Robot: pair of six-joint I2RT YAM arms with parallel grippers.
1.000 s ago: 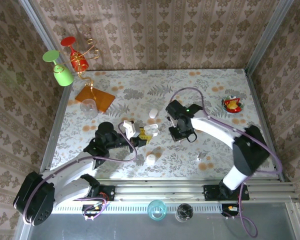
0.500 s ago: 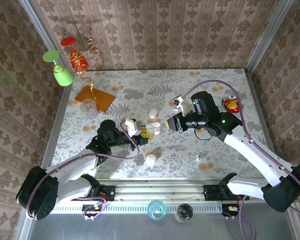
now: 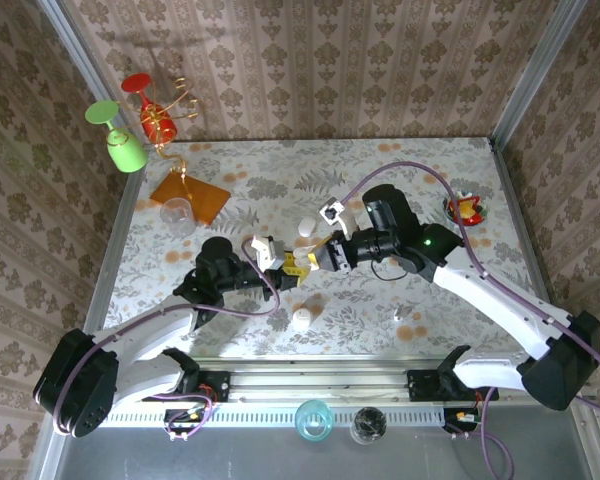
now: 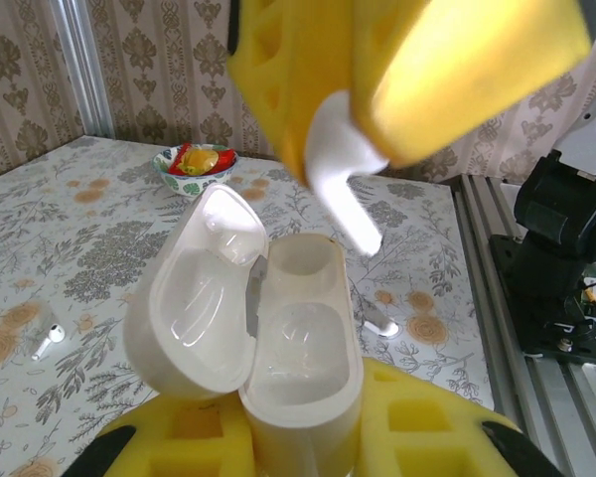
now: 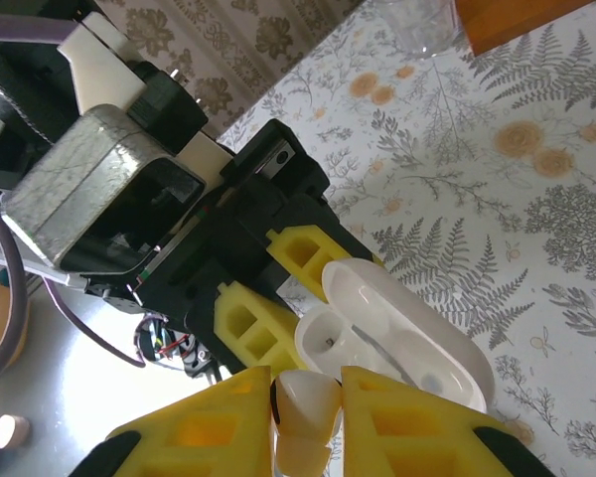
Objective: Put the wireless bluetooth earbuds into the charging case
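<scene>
White earbud [image 4: 340, 184] over the open charging case [image 4: 278, 348], mid-frame in my left wrist view.
My left gripper [image 4: 298, 437] clamps the case at the bottom edge; my right gripper [image 5: 306, 393] pinches the earbud, stem pointing down.

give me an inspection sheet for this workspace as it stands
surface: floral table, flat, no spills seen
job's things: open charging case, no earbud seated; one earbud poised above it, stem down; loose earbud on the table
clutter: white case, second white case, bowl, orange sheet, clear glass
grippers: left gripper shut on the charging case; right gripper shut on the earbud
cables: purple cables run along both arms, none across the case
surroundings: patterned walls; green goblet and red goblet at the far left corner
</scene>
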